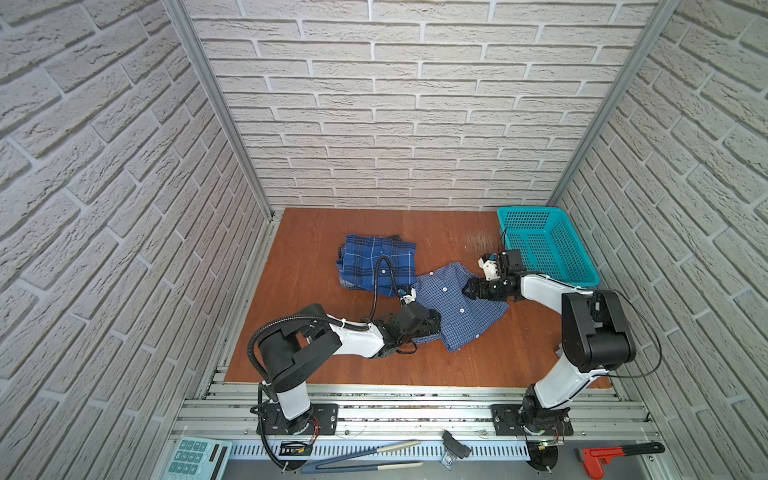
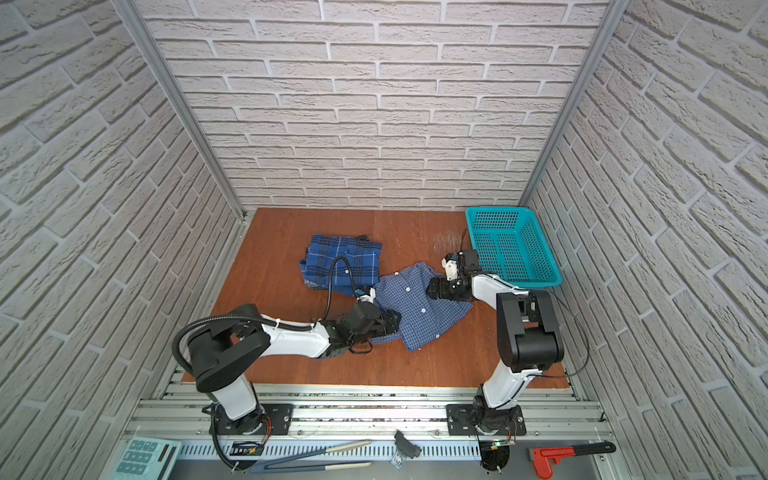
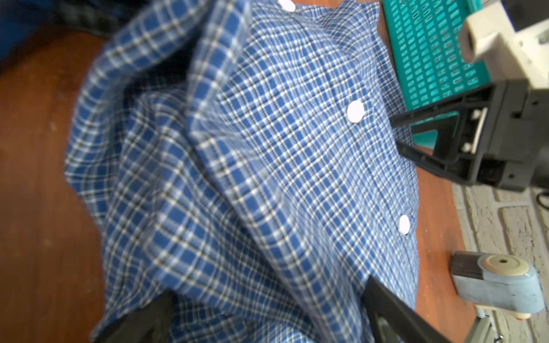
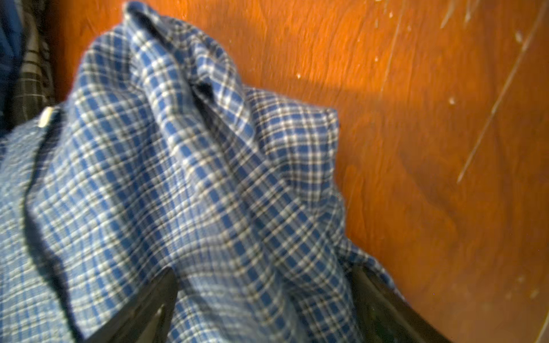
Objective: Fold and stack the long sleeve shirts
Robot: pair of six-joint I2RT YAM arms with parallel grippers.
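Both top views show the darker royal-blue plaid shirt [image 1: 370, 259] [image 2: 340, 262] lying folded at the back left of the wooden table [image 1: 519, 361]. Beside it, in the middle, the light small-check shirt [image 1: 457, 316] [image 2: 419, 316] lies spread and rumpled, white buttons up. My left gripper [image 1: 432, 323] [image 2: 395, 322] rests at its near left edge. In the left wrist view it [image 3: 267, 311] is open, with a raised fold of check cloth [image 3: 252, 178] between its fingers. My right gripper [image 1: 467, 289] [image 2: 432, 288] [image 3: 395, 133] sits at the shirt's far right edge. It [image 4: 264, 303] is open over bunched cloth [image 4: 193, 178].
A teal perforated basket [image 1: 548, 249] [image 2: 515, 245] [image 3: 430, 53] stands at the back right corner, just behind my right wrist. Brick-pattern walls close in three sides. In front of the table's rail lie a calculator [image 1: 199, 457], tongs [image 1: 365, 457] and a red wrench [image 1: 615, 455].
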